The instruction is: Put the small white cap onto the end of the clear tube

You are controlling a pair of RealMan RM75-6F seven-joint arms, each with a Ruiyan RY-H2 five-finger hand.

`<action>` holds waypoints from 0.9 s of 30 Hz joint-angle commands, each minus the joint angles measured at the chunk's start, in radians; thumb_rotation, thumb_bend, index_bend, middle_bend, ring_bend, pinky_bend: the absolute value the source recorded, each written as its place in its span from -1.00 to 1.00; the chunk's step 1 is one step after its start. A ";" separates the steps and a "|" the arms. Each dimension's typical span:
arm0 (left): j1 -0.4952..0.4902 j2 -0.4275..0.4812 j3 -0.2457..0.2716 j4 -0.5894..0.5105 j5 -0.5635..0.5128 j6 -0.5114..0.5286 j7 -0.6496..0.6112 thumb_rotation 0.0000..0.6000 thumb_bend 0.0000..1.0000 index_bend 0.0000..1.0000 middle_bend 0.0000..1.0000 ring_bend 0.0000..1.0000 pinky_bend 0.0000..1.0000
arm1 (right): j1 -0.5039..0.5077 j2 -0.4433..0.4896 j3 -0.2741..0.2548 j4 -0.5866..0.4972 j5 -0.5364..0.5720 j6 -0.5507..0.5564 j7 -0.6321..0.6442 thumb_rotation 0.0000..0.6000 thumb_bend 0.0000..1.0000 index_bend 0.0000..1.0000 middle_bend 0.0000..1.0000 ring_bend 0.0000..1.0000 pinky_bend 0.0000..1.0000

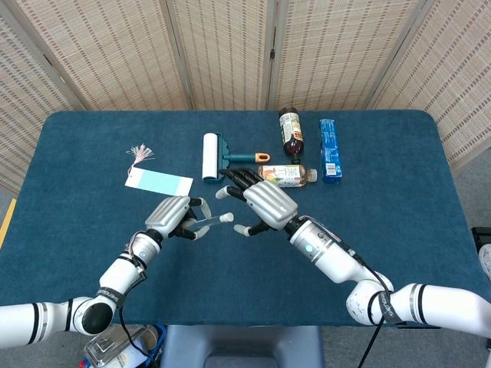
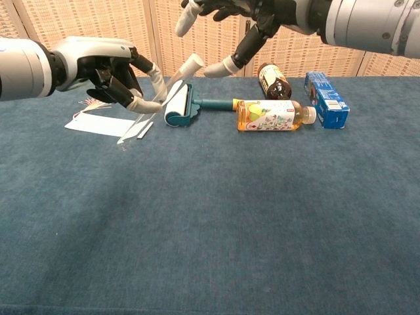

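Left hand [image 2: 105, 69] covers the mid part of the clear tube [image 2: 134, 125] in chest view; in head view the tube's lower end is hidden under that hand [image 1: 170, 216], only the capped tip w/ small white cap [image 1: 226, 217] shows. Right hand [image 2: 252, 20] is cut off by the top edge in chest view, but thumb and index fingertips fully seen. Dark bottle [image 2: 272, 77] is partly behind the juice bottle [image 2: 269, 115] in chest view; labels on both too small to read. Text on blue box [image 1: 329, 149] too small too. Both arms run off the frame edges.
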 commanded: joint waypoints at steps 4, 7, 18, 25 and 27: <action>0.002 0.012 0.057 0.055 0.019 0.024 0.093 1.00 -0.25 0.19 1.00 1.00 1.00 | -0.038 0.054 0.001 -0.037 -0.029 0.042 0.017 1.00 -0.57 -0.58 -1.00 -1.00 -1.00; 0.000 -0.002 0.093 0.098 0.031 0.051 0.167 1.00 -0.25 0.19 1.00 1.00 1.00 | -0.068 0.096 -0.002 -0.058 -0.043 0.074 0.021 1.00 -0.57 -0.58 -1.00 -1.00 -1.00; -0.049 -0.141 0.163 0.251 -0.035 0.083 0.429 1.00 -0.25 0.20 1.00 1.00 1.00 | -0.181 0.209 -0.033 -0.088 -0.085 0.165 0.056 1.00 -0.57 -0.63 -1.00 -1.00 -1.00; -0.082 -0.224 0.164 0.335 -0.092 0.083 0.533 1.00 -0.25 0.17 1.00 1.00 1.00 | -0.224 0.231 -0.048 -0.072 -0.100 0.190 0.091 1.00 -0.57 -0.64 -1.00 -1.00 -1.00; -0.090 -0.246 0.161 0.355 -0.112 0.086 0.558 1.00 -0.25 0.15 1.00 1.00 1.00 | -0.232 0.232 -0.050 -0.065 -0.104 0.193 0.104 1.00 -0.57 -0.64 -1.00 -1.00 -1.00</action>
